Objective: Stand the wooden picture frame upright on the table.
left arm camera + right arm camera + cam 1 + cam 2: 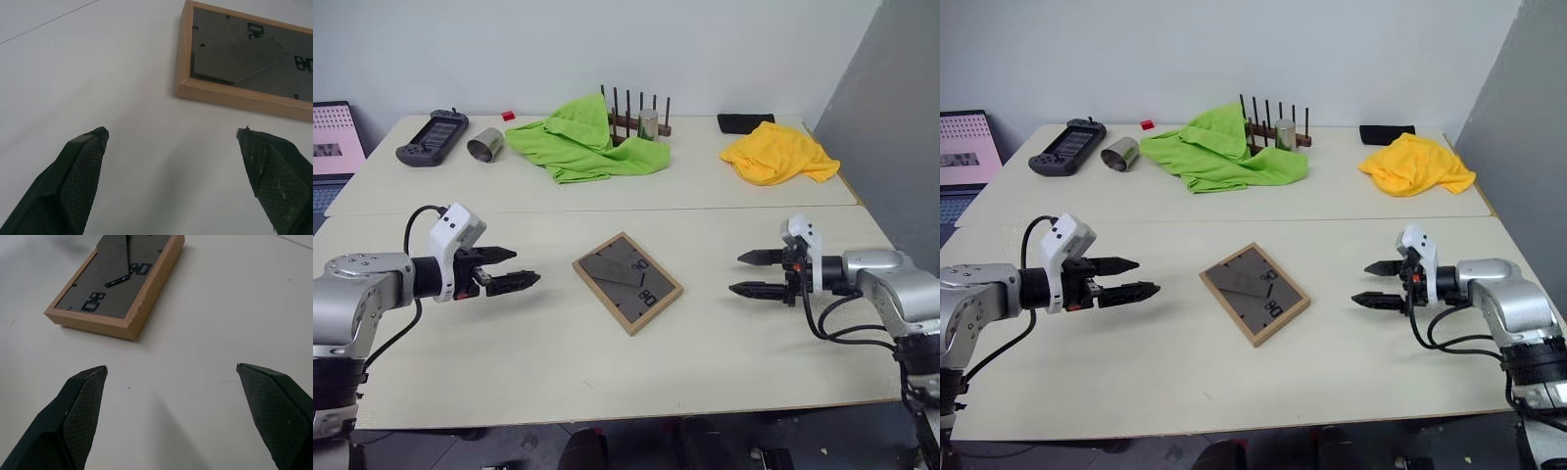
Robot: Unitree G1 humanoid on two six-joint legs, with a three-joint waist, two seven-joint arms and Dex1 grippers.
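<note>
So the wooden picture frame point(627, 282) was lying flat, back panel up, mid-table point(509, 362), its long axis running diagonally from far-left to near-right. I had my left gripper point(512, 274) and right gripper point(751, 273) spread wide and empty, flanking it and pointing inward. Left looked slightly nearer, I'd guess.

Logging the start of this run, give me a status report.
Left gripper and right gripper open, empty. Wooden picture frame flat on the table, back panel up, between them. Nothing in the way.
</note>
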